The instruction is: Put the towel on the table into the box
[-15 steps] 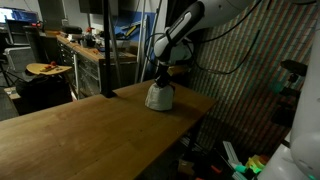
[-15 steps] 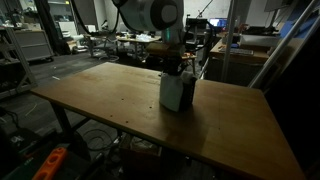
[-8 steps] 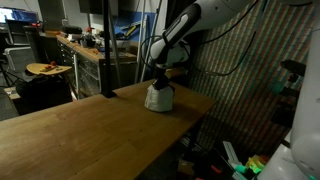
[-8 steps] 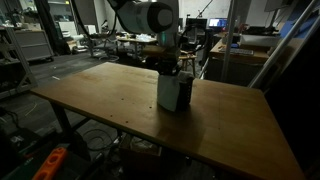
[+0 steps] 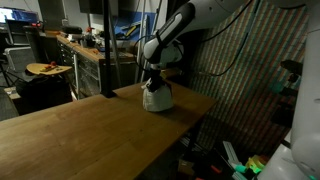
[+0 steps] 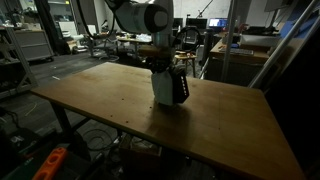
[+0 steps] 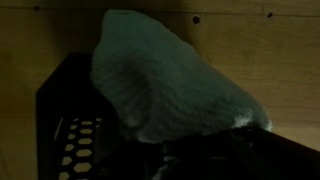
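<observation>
A pale towel [image 5: 155, 97] hangs bunched from my gripper [image 5: 153, 80] near the far edge of the wooden table [image 5: 80, 130]. Its lower end is close to the tabletop. It also shows in the other exterior view [image 6: 165, 88] below the gripper [image 6: 161, 67]. A black box [image 6: 184, 87] stands right behind the towel. In the wrist view the towel [image 7: 165, 80] fills the middle and covers part of the perforated black box [image 7: 68, 125]. The gripper [image 7: 215, 160] is a dark shape at the bottom edge, shut on the towel.
The table's far edge [image 5: 205, 100] lies close to the towel, next to a patterned wall [image 5: 250, 90]. Workbenches and clutter stand beyond the table [image 6: 110, 45]. Items lie on the floor below the table's end [image 5: 235, 160].
The gripper has moved a little to the left in both exterior views, carrying the towel with it; the towel now hangs slightly lower.
</observation>
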Controlling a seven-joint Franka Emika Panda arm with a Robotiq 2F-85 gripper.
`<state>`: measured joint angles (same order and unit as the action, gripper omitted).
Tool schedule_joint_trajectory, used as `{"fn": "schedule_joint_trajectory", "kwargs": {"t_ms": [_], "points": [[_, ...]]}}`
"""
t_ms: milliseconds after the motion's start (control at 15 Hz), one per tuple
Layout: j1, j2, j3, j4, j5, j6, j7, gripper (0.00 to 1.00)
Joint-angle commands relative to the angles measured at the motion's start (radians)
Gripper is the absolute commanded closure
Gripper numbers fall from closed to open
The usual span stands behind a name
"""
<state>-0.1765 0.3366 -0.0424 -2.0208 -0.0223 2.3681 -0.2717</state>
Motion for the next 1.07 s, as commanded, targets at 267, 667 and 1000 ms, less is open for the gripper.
{"fn": "schedule_joint_trajectory", "kwargs": {"t_ms": [267, 667, 1000], "points": [[-0.026, 0.046, -0.002, 0.071, 0.052, -0.076, -0.058, 0.98], [-0.046, 0.031, -0.01, 0.081, 0.077, -0.086, -0.06, 0.98], [-0.048, -0.003, -0.023, 0.068, 0.063, -0.077, -0.044, 0.97]]}}
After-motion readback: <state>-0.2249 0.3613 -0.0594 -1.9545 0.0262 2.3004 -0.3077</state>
